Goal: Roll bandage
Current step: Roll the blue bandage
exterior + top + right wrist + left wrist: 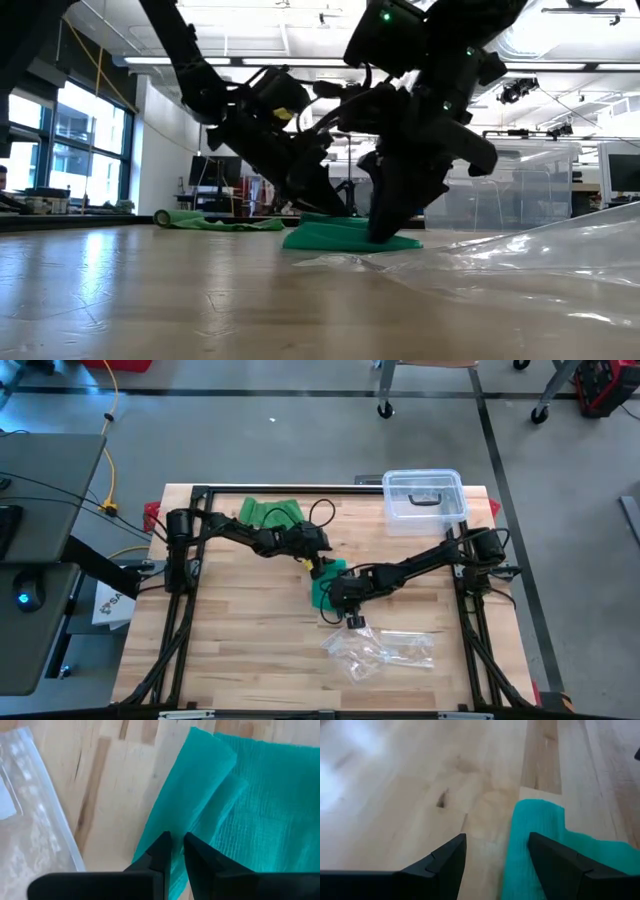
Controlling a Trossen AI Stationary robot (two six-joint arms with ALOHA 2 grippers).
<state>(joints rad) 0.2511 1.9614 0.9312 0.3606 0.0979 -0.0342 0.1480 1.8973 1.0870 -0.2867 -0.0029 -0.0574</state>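
The green bandage [322, 586] lies flat near the middle of the wooden table [230, 650]. The right gripper [177, 851], at the bandage's five o'clock edge, has its fingers nearly closed, pinching a fold of the cloth. The left gripper [496, 851], at its twelve o'clock end, stands half open and holds nothing. A crumpled plastic bag [380, 650] lies at five o'clock from the bandage.

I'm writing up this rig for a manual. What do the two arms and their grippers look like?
Both arms are black, jointed, and draped with loose black cables. The left gripper and right gripper each have two dark, wedge-shaped matte fingers with no visible markings. A yellow patch shows near the left wrist, and green indicator lights glow on the arm housings in the low view.
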